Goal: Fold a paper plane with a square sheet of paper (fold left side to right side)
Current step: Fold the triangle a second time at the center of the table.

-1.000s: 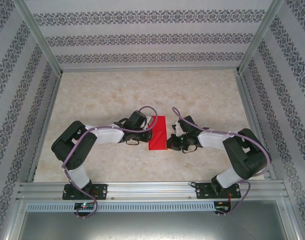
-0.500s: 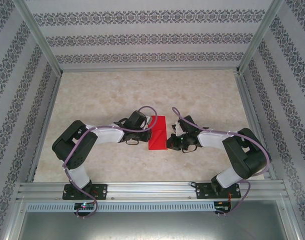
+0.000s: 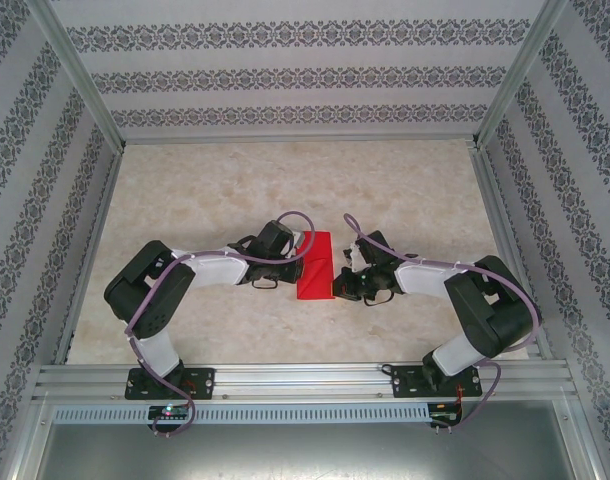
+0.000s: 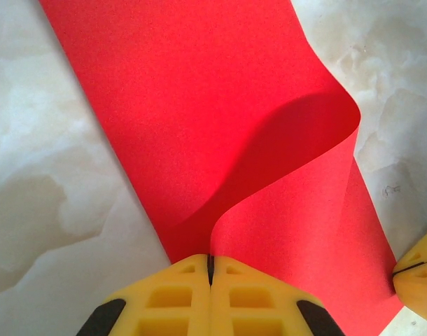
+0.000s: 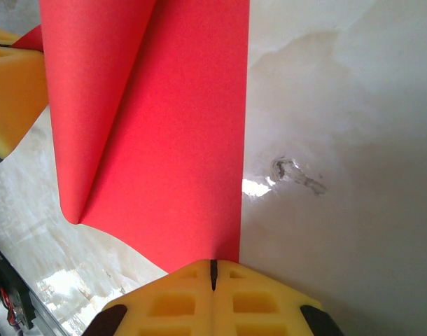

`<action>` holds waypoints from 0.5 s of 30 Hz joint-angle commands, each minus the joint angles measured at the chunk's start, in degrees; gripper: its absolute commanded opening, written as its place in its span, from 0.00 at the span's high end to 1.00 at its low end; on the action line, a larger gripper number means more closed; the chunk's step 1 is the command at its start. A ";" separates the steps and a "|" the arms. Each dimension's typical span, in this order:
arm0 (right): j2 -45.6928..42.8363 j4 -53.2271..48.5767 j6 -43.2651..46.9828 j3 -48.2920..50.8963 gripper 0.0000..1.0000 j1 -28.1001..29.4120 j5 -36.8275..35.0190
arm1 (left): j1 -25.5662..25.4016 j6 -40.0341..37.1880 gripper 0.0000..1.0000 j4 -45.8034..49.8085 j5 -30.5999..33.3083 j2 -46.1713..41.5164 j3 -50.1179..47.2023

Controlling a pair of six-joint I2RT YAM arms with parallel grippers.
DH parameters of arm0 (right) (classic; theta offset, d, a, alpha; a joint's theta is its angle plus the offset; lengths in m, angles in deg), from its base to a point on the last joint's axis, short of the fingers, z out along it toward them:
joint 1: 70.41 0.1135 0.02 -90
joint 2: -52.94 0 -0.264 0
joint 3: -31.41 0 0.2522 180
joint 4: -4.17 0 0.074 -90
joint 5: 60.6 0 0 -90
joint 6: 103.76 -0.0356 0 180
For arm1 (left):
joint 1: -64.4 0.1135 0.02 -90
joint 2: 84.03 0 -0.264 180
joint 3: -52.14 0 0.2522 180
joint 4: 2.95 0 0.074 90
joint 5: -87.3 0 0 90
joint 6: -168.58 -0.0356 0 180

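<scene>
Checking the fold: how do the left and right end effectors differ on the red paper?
The left end effector pinches the bright red paper sheet where a flap curls up; the right end effector pinches a flat-lying edge. Left reaches from the sheet's left, right from its right. Both are shut.

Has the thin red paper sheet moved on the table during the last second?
No; the thin red paper sheet keeps its place near the middle of the table.
</scene>
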 commanded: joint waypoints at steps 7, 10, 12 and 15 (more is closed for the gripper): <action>2.31 -2.89 1.45 0.12 1.00 0.91 -2.41 | 0.83 -1.75 1.00 1.19 0.76 1.56 0.83; 2.31 -2.90 1.50 0.03 1.00 0.95 -2.37 | 0.84 -1.71 1.00 0.63 0.25 2.21 0.84; 2.33 -2.89 1.55 0.03 1.00 0.95 -2.33 | 0.84 -1.73 1.00 0.75 0.10 2.49 0.99; 2.35 -2.89 1.64 0.03 1.00 0.95 -2.44 | 0.84 -1.94 1.00 0.97 0.11 2.70 0.98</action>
